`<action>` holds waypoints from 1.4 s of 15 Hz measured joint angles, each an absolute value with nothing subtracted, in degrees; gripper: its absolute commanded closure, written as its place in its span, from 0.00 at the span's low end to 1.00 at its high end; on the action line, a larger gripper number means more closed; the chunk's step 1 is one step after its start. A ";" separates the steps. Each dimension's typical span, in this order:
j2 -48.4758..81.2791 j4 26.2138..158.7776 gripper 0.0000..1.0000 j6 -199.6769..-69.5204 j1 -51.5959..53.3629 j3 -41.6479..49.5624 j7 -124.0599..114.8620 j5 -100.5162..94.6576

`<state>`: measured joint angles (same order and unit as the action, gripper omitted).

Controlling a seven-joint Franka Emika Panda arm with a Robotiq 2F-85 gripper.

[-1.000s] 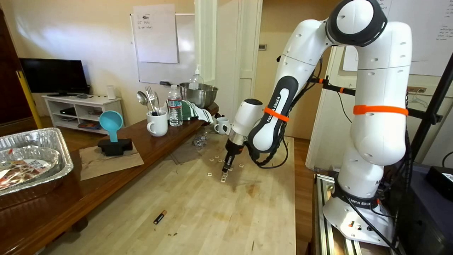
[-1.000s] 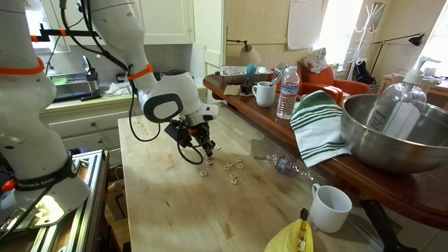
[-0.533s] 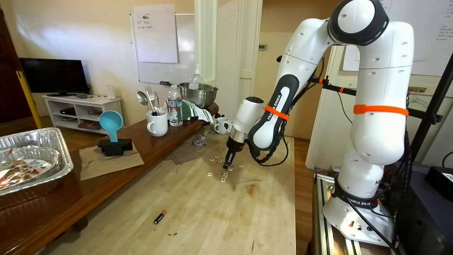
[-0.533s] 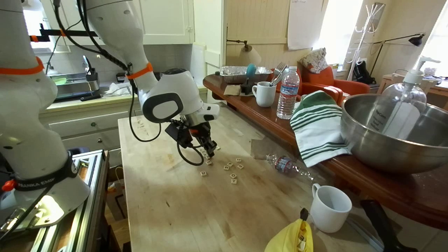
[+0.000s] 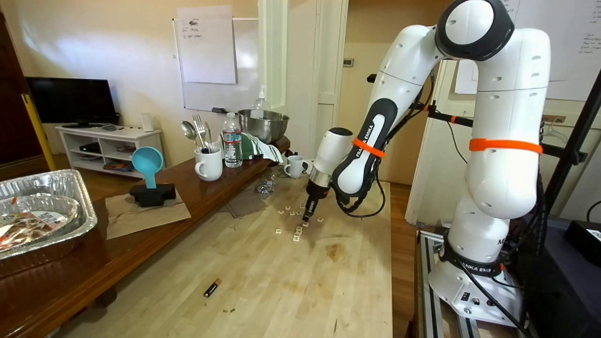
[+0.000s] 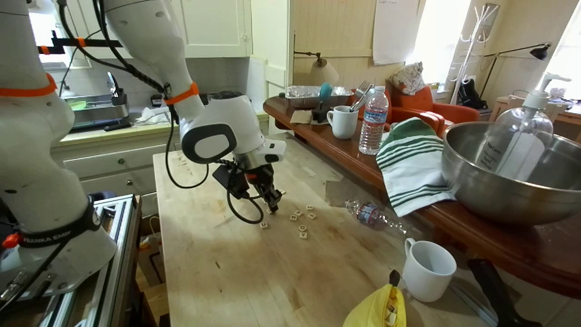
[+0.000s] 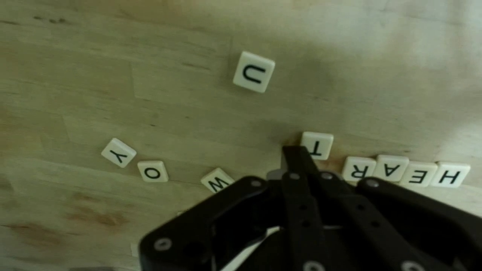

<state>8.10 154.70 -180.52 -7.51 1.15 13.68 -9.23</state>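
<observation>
My gripper (image 7: 295, 148) is shut with nothing visible between its fingers. In the wrist view its tip overlaps a corner of the T tile (image 7: 322, 141); whether they touch I cannot tell. Beside it, the R tile (image 7: 358, 168), A tile (image 7: 391, 167), E tile (image 7: 418, 174) and H tile (image 7: 450, 174) stand edge to edge in a row. The U tile (image 7: 254, 72) lies apart. On the other side are the Y tile (image 7: 118, 153), O tile (image 7: 153, 172) and W tile (image 7: 217, 180), partly covered by the gripper. Both exterior views show the gripper (image 5: 305, 218) low over the table.
A battery (image 5: 212, 287) lies on the wooden table (image 5: 263, 300). A crumpled bottle (image 6: 370, 213), a white mug (image 6: 429, 270) and a yellow pouch (image 6: 376, 306) are along one side. The raised brown counter (image 5: 122, 249) carries a foil tray (image 5: 84, 202), cutlery mug (image 5: 209, 164) and steel bowl (image 6: 458, 181).
The gripper has moved off the letter row, toward the U tile, uncovering more tiles in an exterior view. It has stayed shut. The tiles show no clear movement.
</observation>
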 measured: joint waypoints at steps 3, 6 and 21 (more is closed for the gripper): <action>8.22 154.86 1.00 -179.97 -7.37 1.15 13.91 -9.23; 8.27 154.98 1.00 -179.97 -7.45 0.61 14.00 -9.22; 8.97 154.00 1.00 -179.97 -6.65 1.46 14.01 -9.22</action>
